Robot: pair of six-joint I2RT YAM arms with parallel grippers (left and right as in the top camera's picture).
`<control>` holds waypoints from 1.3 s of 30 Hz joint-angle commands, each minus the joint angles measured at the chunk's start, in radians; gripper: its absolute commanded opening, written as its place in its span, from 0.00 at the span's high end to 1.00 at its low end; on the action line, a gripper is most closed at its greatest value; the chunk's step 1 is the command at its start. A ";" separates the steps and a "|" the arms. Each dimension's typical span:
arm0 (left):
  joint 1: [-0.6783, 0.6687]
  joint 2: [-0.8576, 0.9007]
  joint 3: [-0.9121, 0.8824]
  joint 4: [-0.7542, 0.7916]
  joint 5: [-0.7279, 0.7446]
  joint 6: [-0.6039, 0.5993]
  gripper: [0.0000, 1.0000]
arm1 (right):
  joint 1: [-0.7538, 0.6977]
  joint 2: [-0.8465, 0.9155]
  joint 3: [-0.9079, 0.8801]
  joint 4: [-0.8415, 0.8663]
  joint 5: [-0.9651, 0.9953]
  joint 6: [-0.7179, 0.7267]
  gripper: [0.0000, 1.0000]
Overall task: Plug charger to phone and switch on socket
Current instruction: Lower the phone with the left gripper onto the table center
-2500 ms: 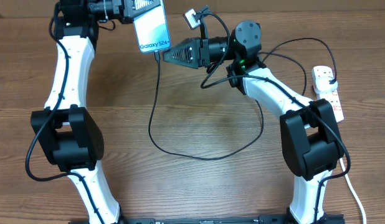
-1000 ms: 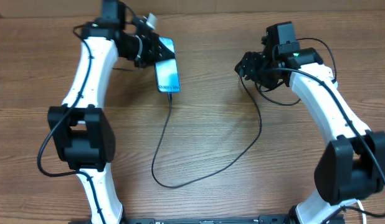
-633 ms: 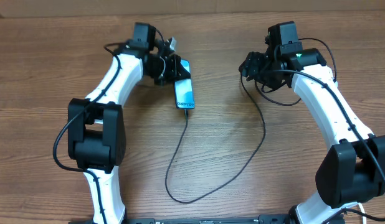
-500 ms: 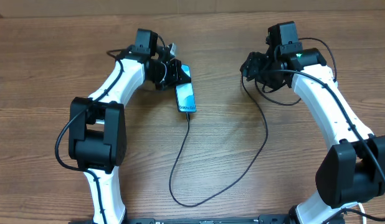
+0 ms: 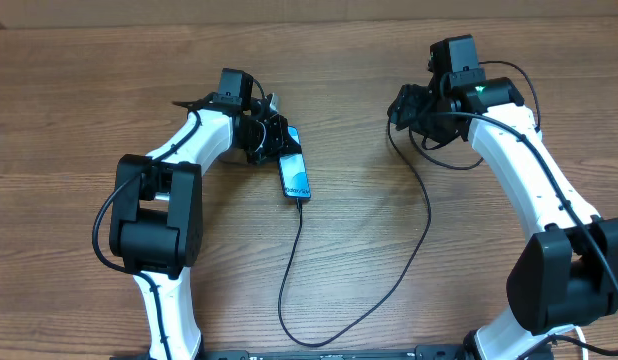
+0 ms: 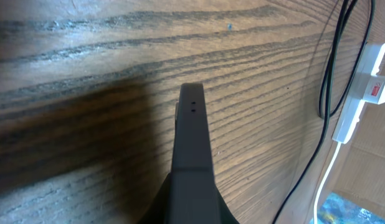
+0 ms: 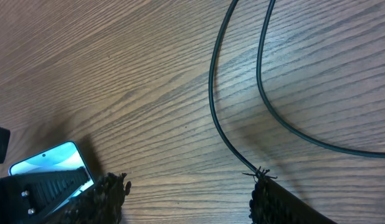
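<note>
The phone [image 5: 294,176], its light-blue screen up, is at the table's middle left. My left gripper [image 5: 278,146] is shut on its far end. The black charger cable [image 5: 289,270] is plugged into the phone's near end. It loops down toward the front edge and back up toward my right gripper [image 5: 401,105]. The right wrist view shows that gripper [image 7: 186,193] open and empty, with two runs of cable [image 7: 214,93] beyond it and the phone [image 7: 46,158] at lower left. The socket [image 6: 361,93] shows only in the left wrist view, at the right edge. The charger's plug is hidden.
The socket's white cord [image 6: 323,186] runs down the right side of the left wrist view, beside a black cable run [image 6: 326,81]. My right arm [image 5: 519,170] covers the table's right side in the overhead view. A dark narrow shape [image 6: 192,155] rises from my left jaws.
My left gripper has carried the phone down from high above to the middle of the table, dragging the plugged cable along. My right gripper left the phone's end and has since stayed still.
</note>
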 commanded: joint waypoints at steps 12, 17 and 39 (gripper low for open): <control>-0.009 -0.009 -0.050 0.027 -0.010 -0.014 0.96 | 0.000 -0.016 0.007 -0.002 0.013 -0.005 0.32; -0.009 -0.009 -0.050 0.026 -0.015 -0.014 0.93 | 0.000 -0.016 0.007 -0.002 0.013 -0.005 0.32; -0.009 -0.009 -0.050 0.007 -0.017 -0.014 0.78 | 0.000 -0.016 0.007 -0.006 0.013 -0.005 0.32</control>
